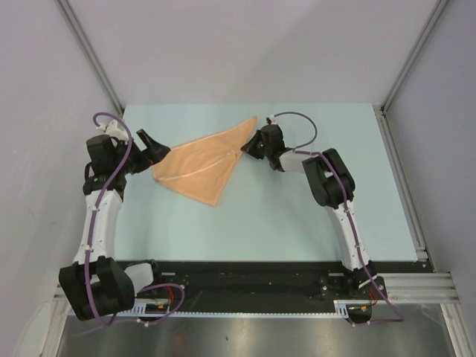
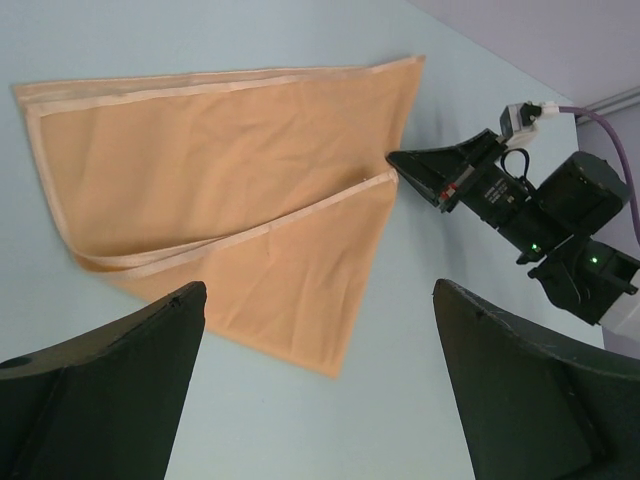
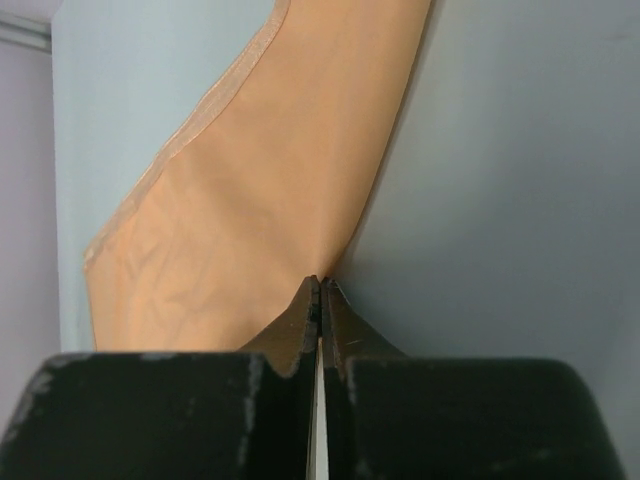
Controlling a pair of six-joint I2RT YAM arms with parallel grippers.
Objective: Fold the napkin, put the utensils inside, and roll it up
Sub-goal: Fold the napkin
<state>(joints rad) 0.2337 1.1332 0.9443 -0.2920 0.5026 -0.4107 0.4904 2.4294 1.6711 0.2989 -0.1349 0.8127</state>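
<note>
The napkin lies on the bench between the two arms. It is partly folded into a kite-like shape, with one flap laid over the rest and its hemmed edge running across the middle. The right fingers are clenched tight at the corner of that flap, on the side facing the right arm. The cloth rises in a small peak to their tips, so they appear to have a thin pinch of it; whether one layer or more is caught I cannot tell. The left fingers are spread wide with nothing between them, hovering just beside the napkin's left corner. No fork shows in any view.

The step in hand looks like a pull to the right to straighten the napkin. To do it well, the right arm should keep the pinched corner low over the bench. It should then draw the corner to the right, so the cloth straightens out. The pinch is slim and the fabric looks slick, so a slow pull is safer. The left fingers could press down their corner as an anchor. The cloth should lie straight before letting go, since a skewed fold would likely spoil the roll.
</note>
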